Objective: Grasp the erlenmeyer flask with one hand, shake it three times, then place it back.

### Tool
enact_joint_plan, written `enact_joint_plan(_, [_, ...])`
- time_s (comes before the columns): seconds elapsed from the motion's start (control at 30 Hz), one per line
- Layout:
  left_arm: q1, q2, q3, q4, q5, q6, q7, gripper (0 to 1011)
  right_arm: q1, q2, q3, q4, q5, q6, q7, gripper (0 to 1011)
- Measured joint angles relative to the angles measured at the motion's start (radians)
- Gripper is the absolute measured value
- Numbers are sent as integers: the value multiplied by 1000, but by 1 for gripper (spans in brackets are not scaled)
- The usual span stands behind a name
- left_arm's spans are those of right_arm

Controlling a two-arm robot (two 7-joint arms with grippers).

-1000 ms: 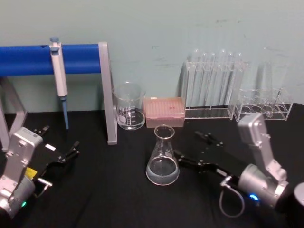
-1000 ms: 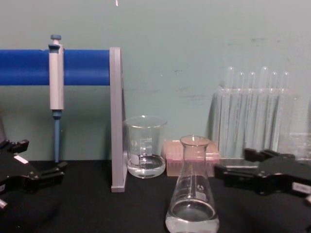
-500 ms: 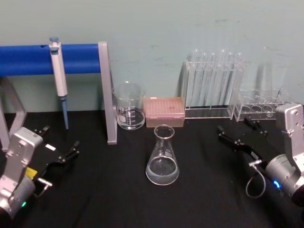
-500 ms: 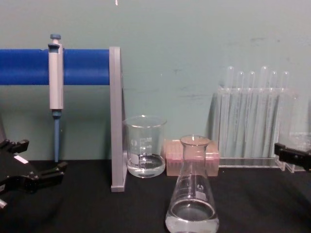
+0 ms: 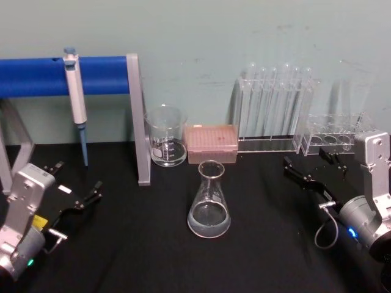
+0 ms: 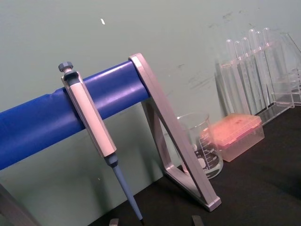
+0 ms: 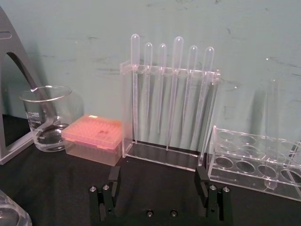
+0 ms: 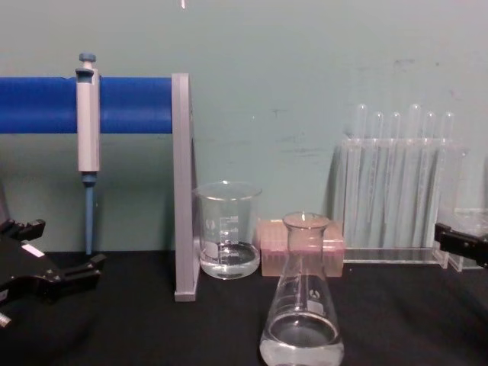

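The erlenmeyer flask [image 5: 209,201] stands upright on the black table near the middle, with a little clear liquid in it; it is also in the chest view [image 8: 302,305], and its edge shows in the right wrist view [image 7: 8,214]. My right gripper [image 5: 303,159] is open and empty, well to the right of the flask and in front of the tube racks. In its wrist view the gripper [image 7: 157,178] has its fingers spread wide, and one finger shows at the chest view's right edge [image 8: 460,242]. My left gripper [image 5: 78,176] rests open at the far left [image 8: 65,248].
Behind the flask stand a glass beaker [image 5: 165,143] and a pink tip box [image 5: 211,143]. A clear rack of tubes [image 5: 275,110] and a lower rack [image 5: 339,135] stand at the back right. A pipette [image 5: 75,97] hangs on the blue bar of a grey stand [image 5: 137,122].
My right gripper has drawn back from beside the flask, to the right and toward the racks. The flask and the left arm have not moved.
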Motion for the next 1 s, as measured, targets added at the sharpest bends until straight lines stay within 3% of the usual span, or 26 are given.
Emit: enact_joint_plan(1.0, [0,0,0,0,0,0,0,1001,1,4,-4,0,0,-4,0,1003])
